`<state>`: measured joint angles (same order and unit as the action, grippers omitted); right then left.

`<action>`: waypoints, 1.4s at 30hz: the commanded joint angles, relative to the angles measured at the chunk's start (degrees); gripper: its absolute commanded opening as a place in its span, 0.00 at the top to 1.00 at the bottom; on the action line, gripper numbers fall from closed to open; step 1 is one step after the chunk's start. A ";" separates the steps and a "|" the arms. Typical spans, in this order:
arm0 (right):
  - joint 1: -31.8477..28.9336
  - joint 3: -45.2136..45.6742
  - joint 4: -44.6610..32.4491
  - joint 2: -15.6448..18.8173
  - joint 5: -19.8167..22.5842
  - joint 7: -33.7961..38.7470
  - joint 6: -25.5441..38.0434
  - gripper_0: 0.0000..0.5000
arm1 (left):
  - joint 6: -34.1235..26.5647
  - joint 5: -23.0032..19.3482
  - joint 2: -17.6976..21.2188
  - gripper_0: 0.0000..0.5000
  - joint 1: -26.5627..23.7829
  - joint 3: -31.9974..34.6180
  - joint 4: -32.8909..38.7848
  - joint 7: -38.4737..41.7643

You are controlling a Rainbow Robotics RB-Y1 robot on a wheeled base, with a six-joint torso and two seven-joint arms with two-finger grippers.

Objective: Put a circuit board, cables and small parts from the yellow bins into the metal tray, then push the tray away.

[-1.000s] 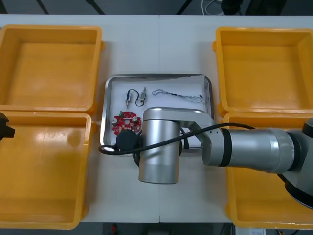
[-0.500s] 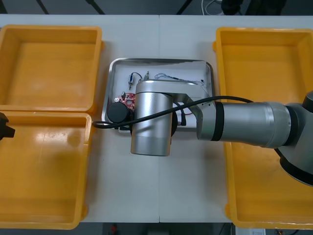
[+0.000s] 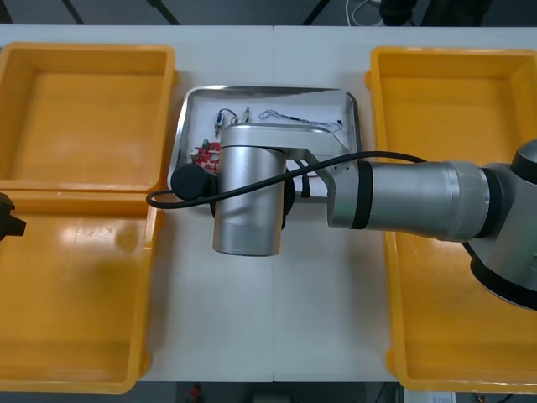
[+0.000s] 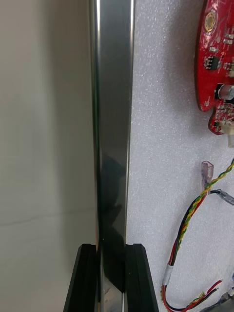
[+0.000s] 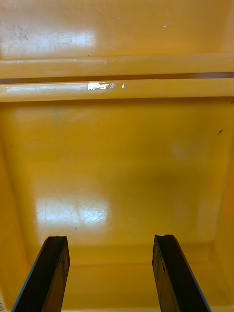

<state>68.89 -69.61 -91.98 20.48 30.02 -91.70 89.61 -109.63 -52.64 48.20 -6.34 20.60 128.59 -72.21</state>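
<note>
The right arm (image 3: 247, 206) covers the near half of the metal tray (image 3: 268, 89) and most of the circuit board (image 3: 205, 154). In the right wrist view, the red and yellow cable (image 4: 194, 209) is cut off at the edge.

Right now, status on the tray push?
Right tool shut on metal tray rim. Left tool open, parked over near-left yellow bin. Circuit board, cables in tray. No obstacle seen beyond tray.
</note>
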 commanded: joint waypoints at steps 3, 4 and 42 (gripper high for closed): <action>4.23 -0.62 2.86 -1.94 -2.69 -0.76 -2.42 1.00 | -0.37 0.52 2.51 0.00 0.89 1.55 1.57 -3.82; 4.32 -0.62 3.12 -1.94 -2.69 -0.85 -2.60 1.00 | -0.37 0.52 2.51 0.00 0.89 1.55 1.57 -3.82; 6.17 -0.62 23.87 -5.10 -13.06 -4.45 -24.75 1.00 | -0.37 0.52 2.51 0.00 0.89 1.55 1.57 -3.82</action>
<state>71.67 -69.62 -68.87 16.70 18.17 -94.52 66.79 -109.63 -52.63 48.20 -6.34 20.60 128.63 -72.22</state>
